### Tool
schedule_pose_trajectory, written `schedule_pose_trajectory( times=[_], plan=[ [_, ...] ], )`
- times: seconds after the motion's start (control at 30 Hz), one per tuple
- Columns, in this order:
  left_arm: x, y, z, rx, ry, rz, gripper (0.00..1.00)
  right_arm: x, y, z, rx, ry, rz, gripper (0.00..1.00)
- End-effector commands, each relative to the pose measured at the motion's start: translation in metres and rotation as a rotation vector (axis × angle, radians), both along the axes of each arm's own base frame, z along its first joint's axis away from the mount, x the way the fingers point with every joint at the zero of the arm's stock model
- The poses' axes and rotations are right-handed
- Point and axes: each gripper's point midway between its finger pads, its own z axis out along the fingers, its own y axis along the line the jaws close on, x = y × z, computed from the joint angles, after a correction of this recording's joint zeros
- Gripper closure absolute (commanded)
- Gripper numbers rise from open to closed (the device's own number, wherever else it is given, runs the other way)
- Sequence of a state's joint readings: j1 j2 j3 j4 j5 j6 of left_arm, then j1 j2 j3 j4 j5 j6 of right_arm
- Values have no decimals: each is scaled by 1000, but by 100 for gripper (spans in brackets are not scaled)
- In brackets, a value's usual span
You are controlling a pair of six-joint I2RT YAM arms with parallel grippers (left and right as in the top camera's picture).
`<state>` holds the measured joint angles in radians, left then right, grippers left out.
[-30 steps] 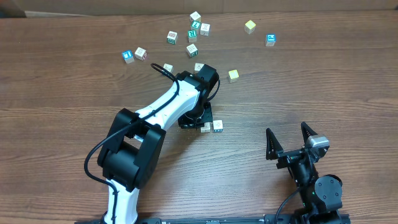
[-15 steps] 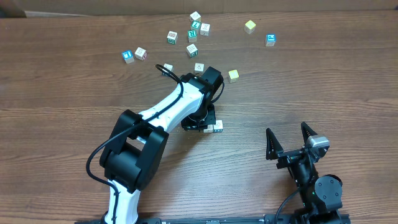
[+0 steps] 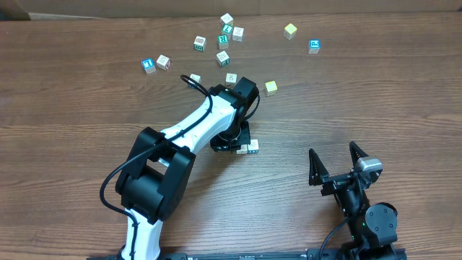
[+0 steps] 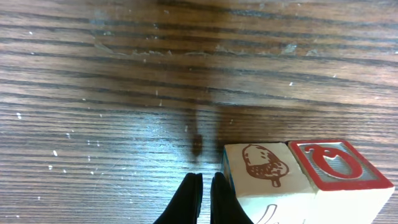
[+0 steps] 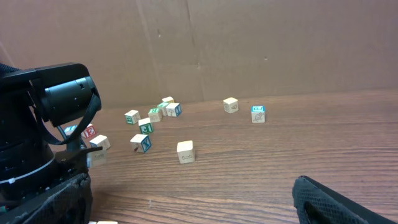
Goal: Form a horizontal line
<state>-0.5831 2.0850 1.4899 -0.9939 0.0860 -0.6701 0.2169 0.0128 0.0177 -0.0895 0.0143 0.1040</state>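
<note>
Overhead, the left arm (image 3: 206,119) reaches across the surface (image 3: 375,94) to the horizontal line (image 3: 250,148), two touching cubes; the right tool (image 3: 332,152) idles, spread wide. Left wrist: the left tool (image 4: 203,186), clenched on nothing, sits just beside the acorn cube (image 4: 261,169) (likely for nudging). Right wrist: several loose cubes (image 5: 185,151) lie close together.

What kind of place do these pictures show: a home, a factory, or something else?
Most likely a robot test bench in a lab. The left arm and right arm stand at a wood-grain table, alphabet cubes lie scattered on it, and cardboard closes the back.
</note>
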Motion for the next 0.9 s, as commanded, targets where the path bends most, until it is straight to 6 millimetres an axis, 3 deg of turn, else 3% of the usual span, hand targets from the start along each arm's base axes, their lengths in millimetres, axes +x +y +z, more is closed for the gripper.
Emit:
schedule_pose_trajectory(
  times=[0.0,0.87],
  plan=[
    [-3,-5,3,-23,0,-26,96,0,1,-1,-3,-8,2,0],
    [-1,1,3,6,-12,-24,90,0,1,-1,-3,-8,2,0]
  ],
)
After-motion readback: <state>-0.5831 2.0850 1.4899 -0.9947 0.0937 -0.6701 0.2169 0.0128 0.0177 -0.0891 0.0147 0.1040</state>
